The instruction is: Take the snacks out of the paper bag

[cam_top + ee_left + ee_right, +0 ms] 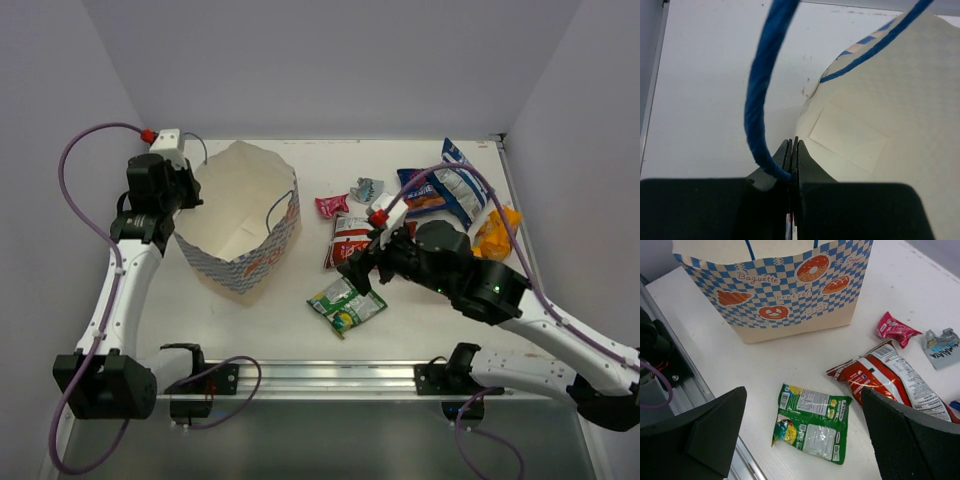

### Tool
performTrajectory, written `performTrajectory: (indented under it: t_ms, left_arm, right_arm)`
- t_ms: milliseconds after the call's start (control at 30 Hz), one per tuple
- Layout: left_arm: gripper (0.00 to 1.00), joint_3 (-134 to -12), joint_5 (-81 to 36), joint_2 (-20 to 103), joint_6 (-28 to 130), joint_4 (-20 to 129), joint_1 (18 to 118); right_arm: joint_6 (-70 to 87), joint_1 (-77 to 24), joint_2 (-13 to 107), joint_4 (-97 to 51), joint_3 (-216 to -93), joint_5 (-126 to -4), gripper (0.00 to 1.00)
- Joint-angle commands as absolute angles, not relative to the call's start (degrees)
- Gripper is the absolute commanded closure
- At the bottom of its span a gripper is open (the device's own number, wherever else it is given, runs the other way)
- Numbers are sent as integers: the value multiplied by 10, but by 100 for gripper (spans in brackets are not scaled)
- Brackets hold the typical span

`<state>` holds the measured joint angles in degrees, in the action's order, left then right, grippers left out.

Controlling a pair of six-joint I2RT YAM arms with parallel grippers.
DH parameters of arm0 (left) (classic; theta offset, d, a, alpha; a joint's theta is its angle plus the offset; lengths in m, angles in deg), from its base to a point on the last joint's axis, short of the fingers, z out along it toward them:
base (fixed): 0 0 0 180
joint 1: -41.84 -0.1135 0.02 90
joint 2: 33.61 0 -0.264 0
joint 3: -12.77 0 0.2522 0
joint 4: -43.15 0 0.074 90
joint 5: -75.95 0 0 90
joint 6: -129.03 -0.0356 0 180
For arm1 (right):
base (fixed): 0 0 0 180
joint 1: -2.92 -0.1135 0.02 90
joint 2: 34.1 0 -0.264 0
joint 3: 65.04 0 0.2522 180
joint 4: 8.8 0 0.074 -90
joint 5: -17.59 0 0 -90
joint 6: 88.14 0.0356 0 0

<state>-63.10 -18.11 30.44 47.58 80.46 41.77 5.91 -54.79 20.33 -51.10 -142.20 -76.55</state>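
The white surface [280,320] is busy! The bag [245,255] stands on its left half, mouth open. To its right, snacks lie flat. The green packet [812,422] is nearest the front, the red-silver packet [885,380] just behind it. The pink packet [895,329] and teal packet [941,349] lie further back. At far right a blue-white packet [462,190] overlaps others, with an orange packet [497,232] near the edge.
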Motion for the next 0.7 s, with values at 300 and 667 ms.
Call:
performTrajectory:
  t_ms: [300,667]
  left_arm:
    - [100,-751,-206,449,565,675,311]
    - [49,-809,-246,524,545,697,277]
  right_arm:
    - [92,-544,73,-569,-1388,-868,1]
    - [91,-544,64,-581,-1385,-880,1]
